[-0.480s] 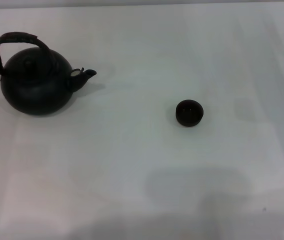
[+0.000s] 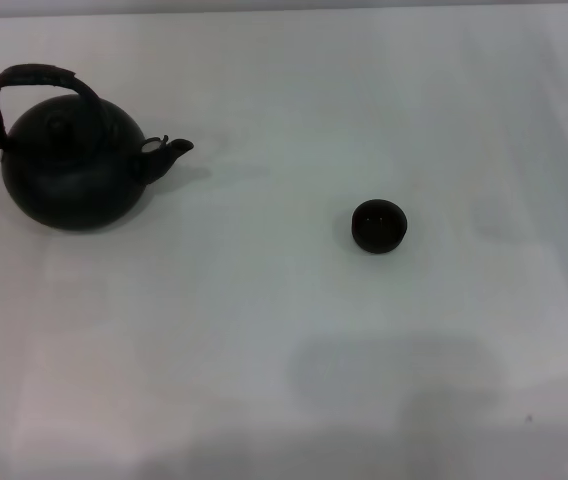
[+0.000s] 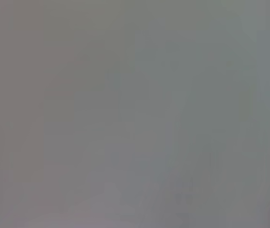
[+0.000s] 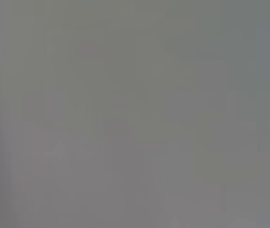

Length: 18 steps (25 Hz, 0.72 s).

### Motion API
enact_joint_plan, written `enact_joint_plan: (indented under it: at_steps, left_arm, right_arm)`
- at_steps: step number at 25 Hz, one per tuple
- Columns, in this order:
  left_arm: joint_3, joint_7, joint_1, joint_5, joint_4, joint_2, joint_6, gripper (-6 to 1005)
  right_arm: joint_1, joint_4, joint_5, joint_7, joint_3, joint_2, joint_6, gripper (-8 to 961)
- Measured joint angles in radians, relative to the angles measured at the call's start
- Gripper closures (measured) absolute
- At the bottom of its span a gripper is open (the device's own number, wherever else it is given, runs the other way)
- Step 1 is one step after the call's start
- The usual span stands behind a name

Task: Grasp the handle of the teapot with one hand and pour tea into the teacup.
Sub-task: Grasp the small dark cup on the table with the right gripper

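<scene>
Black teapot (image 2: 72, 170) and teacup (image 2: 378, 225) show only overhead.

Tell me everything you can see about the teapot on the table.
The teapot is a large, round, matte black pot standing upright on the white table, at the robot's far left. Its lid carries a small knob. A tall arched handle, dark with a brownish wrapped look, curves over the top. The short stubby spout points toward the robot's right, roughly toward the small teacup, which sits well apart. Nothing touches the pot but the table; no pincer is in view.
</scene>
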Motion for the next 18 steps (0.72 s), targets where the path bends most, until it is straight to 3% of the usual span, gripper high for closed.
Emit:
enact_joint_plan:
  at_steps: [10,18]
  left_arm:
    - [0.000,0.002,-0.009,-0.022,0.012,-0.001,-0.009,124]
    - [0.000,0.003,-0.012,-0.026,0.014,0.000,-0.022,123]
  right_arm:
    - [-0.019,0.020,0.007,0.133,0.082,0.002,-0.003,81]
    - [-0.001,0.025,-0.022,0.205,0.049,0.004,-0.021,87]
